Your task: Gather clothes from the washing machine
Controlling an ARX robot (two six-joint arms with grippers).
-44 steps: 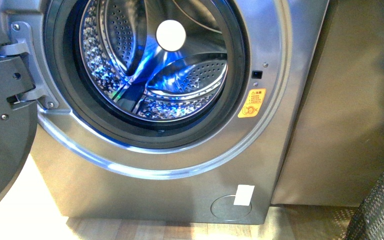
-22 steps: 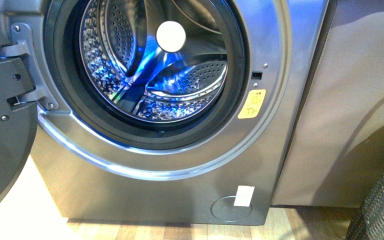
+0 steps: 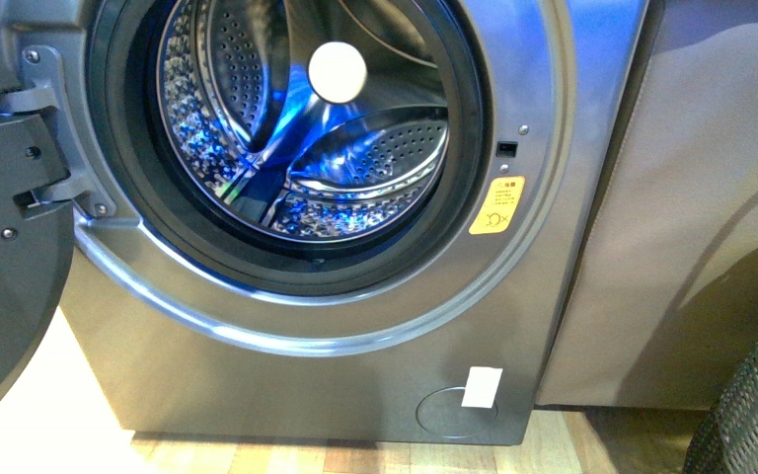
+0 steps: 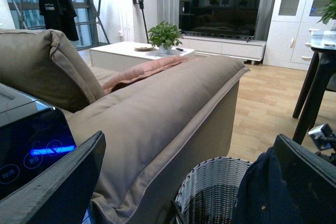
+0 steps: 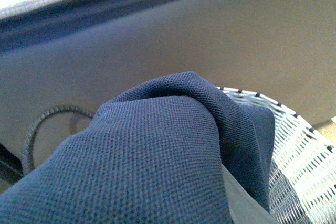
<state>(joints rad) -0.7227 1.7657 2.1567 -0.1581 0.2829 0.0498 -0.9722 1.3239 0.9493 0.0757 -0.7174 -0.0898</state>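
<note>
The grey washing machine (image 3: 355, 326) fills the front view, its door (image 3: 0, 247) swung open at the left and its shiny perforated drum (image 3: 306, 128) holding no fabric that I can see. The navy-blue clothes (image 5: 152, 156) fill the right wrist view, bunched over my right gripper, which is shut on them and hidden beneath. They hang above the woven basket (image 5: 299, 150). In the left wrist view the clothes (image 4: 262, 192) show beside the basket (image 4: 210, 192). My left gripper (image 4: 189, 182) is open and empty, its fingers (image 4: 58, 187) wide apart.
The woven basket's edge (image 3: 750, 405) stands at the right of the machine on the wooden floor. A beige sofa (image 4: 157, 114) sits beside the basket. A dark table leg (image 4: 312, 93) stands past it.
A dark blur at the front view's upper right edge a second ago has gone out of sight. The machine and basket have not moved.
</note>
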